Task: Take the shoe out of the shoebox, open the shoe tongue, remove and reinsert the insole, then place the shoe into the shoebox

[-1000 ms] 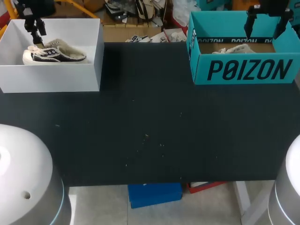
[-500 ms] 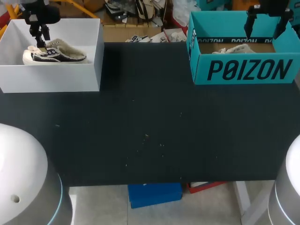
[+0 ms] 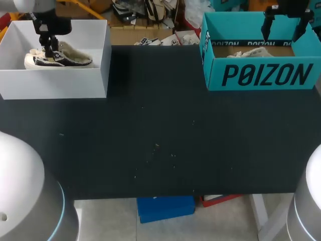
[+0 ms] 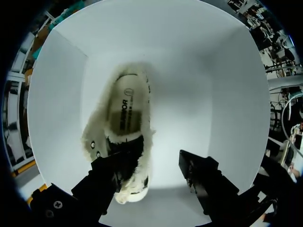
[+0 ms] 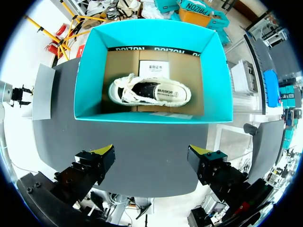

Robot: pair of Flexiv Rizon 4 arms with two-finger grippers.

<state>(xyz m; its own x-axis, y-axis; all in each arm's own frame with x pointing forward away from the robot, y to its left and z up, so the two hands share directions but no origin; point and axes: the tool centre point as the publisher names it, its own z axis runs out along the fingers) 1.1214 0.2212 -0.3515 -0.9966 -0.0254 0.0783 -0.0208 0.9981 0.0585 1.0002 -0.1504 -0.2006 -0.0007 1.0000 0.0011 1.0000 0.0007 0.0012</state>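
Shoe (image 3: 65, 59) sat inside the white shoebox (image 3: 55, 83) at the far left of the table (image 3: 160, 130). It was upright on its sole, with the toe cap (image 3: 30, 61) toward the box's outer wall and the heel toward the table's middle. Low-cut, dark upper, white sole, cream fleece lining spilling over the collar. Left gripper (image 3: 50, 47) was down in the box over the laced front of the shoe. Left wrist view gave what the head view couldn't: straight down into the shoe, with the insole (image 4: 124, 111) flat in place and dark print on it. It also showed two eyelets (image 4: 93, 144) at the fleece edge and the fingers (image 4: 111, 172) spread wide. One covered the shoe's tongue area, the other was over bare box floor beside the shoe. So the jaws were apart and gripping nothing; couldn't tell whether that one finger actually touched the shoe. Head view gave the layout instead. Teal shoebox (image 3: 261, 75) was at the far right, well apart from the white one, with a second shoe (image 3: 248, 51) only partly visible over its front wall. Right gripper (image 3: 283, 31) hung above that box, fingers wide apart, empty. Right wrist view showed the second shoe whole: same cream fleece and dark upper, lying lengthways across the brown cardboard floor, a white label (image 5: 155, 66) just beyond it.
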